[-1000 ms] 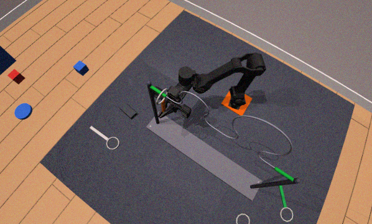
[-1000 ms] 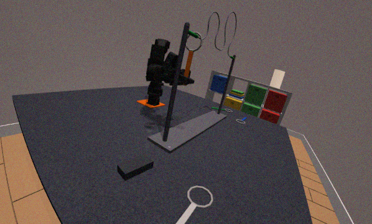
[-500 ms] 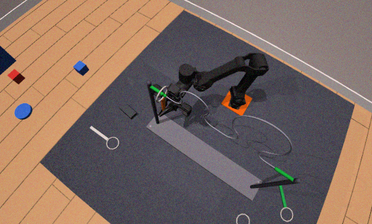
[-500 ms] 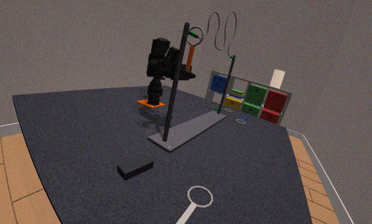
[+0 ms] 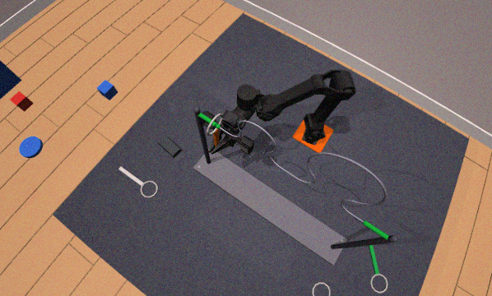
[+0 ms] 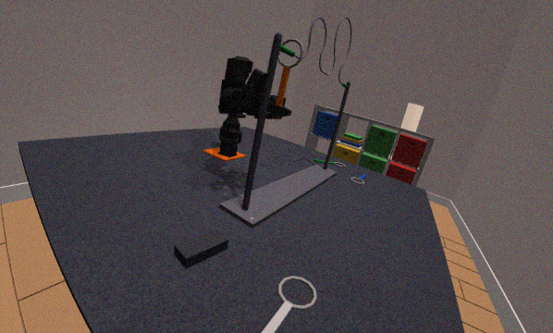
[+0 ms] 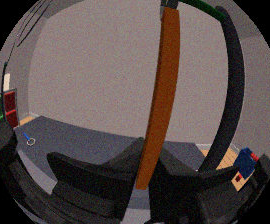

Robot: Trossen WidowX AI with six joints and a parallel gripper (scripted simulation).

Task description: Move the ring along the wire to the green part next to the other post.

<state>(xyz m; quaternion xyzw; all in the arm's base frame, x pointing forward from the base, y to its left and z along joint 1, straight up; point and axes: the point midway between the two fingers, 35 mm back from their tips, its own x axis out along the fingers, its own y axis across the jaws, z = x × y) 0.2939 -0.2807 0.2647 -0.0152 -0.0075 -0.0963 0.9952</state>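
Pretty dim lighting in all three views tbh, and there's grain all over, super obvious on the plain walls. From the top you get soft, faint shadows on the dark mat around the gripper (image 5: 223, 144) (image 6: 283, 112) (image 7: 147, 172), no hard glare that I can see. Exterior is murkier, with the arm above the gripper going almost solid black. Wrist cam is full fisheye: black corners, the post beside the gripper bows, and the fingers sink into shadow. Can't tell where the light sits.
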